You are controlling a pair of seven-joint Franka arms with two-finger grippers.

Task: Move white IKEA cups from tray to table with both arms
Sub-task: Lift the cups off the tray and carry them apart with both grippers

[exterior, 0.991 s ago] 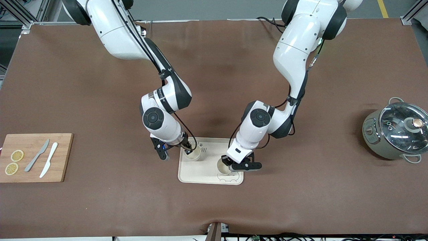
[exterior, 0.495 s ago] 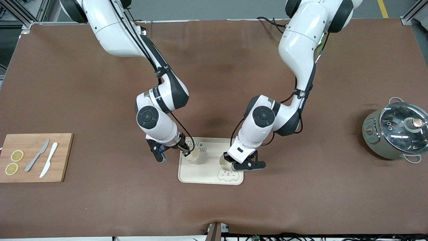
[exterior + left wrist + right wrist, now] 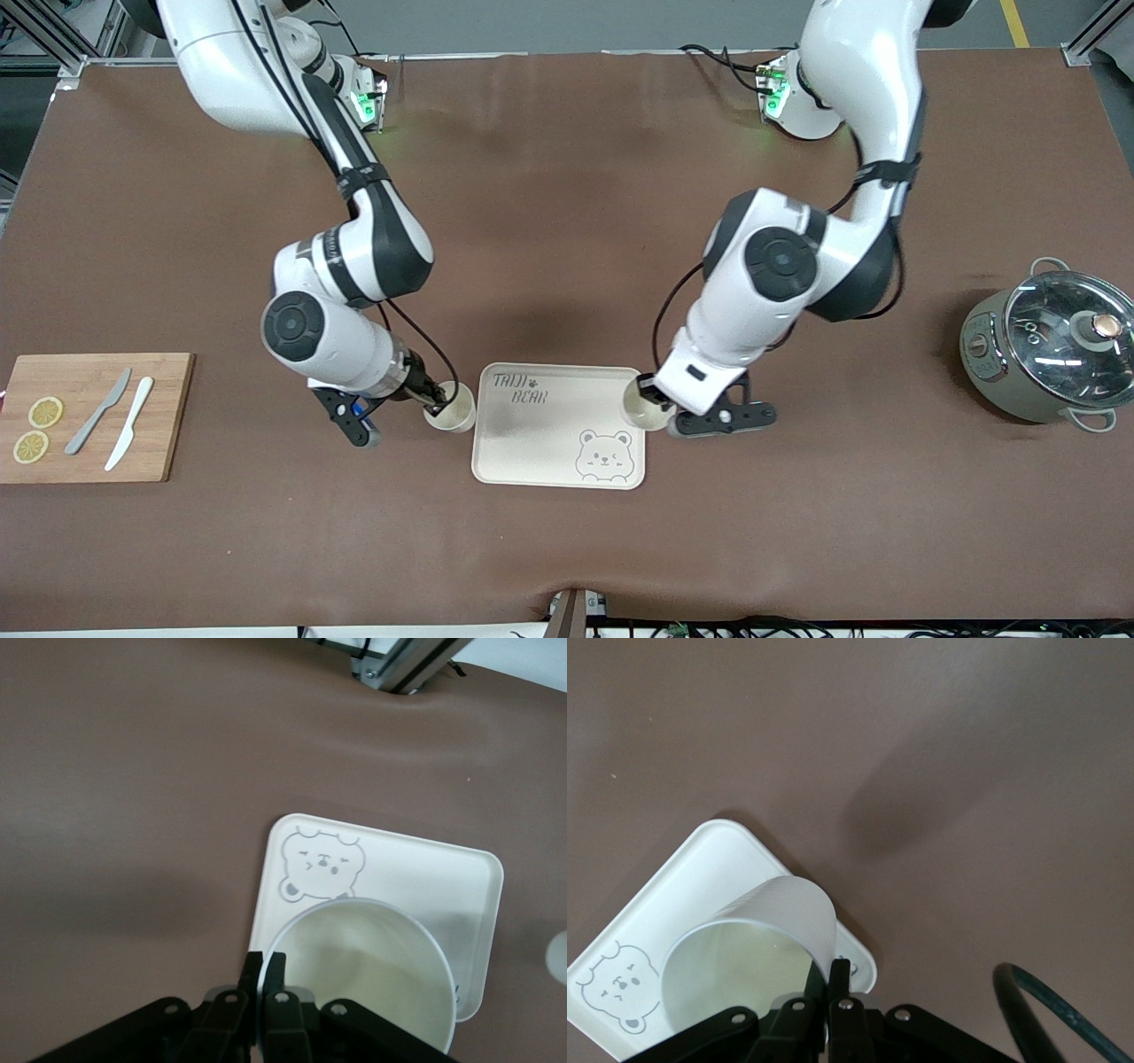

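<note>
Already both cups hang pinched by the rim, left gripper [image 3: 654, 400] clamping one cup [image 3: 640, 413] over the tray [image 3: 532, 443] edge, right gripper [image 3: 436, 409] another cup [image 3: 450, 415] over bare tabletop [image 3: 567, 221], still moving outward.

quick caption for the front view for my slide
Both grippers, left and right, each pinch a white cup by its rim (left's cup, right's cup), lifted at either end of the bear tray.
</note>
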